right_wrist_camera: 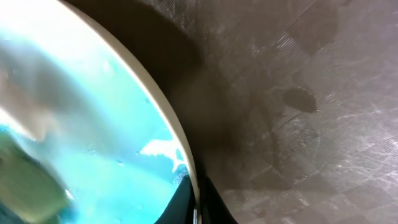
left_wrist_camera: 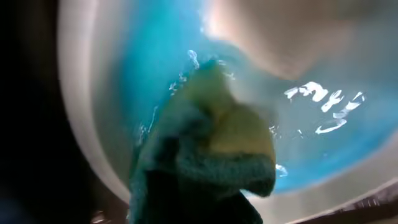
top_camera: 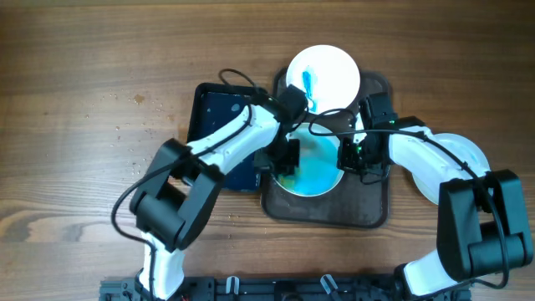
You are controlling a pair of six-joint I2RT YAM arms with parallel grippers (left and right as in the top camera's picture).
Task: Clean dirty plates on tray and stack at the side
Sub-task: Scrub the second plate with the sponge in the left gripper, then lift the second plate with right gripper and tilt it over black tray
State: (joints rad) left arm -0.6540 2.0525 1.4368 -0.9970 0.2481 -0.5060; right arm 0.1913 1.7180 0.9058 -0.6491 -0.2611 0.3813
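Note:
A white plate flooded with blue liquid (top_camera: 319,174) lies on the dark brown tray (top_camera: 334,211). My left gripper (top_camera: 286,159) is shut on a yellow-green sponge (left_wrist_camera: 214,146) pressed onto the plate's left part (left_wrist_camera: 155,56); its fingers are hidden behind the sponge. My right gripper (top_camera: 349,156) is shut on that plate's right rim (right_wrist_camera: 163,106), one finger on each side of the edge (right_wrist_camera: 198,202). A second white plate with a blue smear (top_camera: 326,73) lies at the tray's far end.
A dark blue tray (top_camera: 219,125) lies left of the brown tray, under my left arm. A clean white plate (top_camera: 474,155) rests on the wooden table at the right, partly hidden by my right arm.

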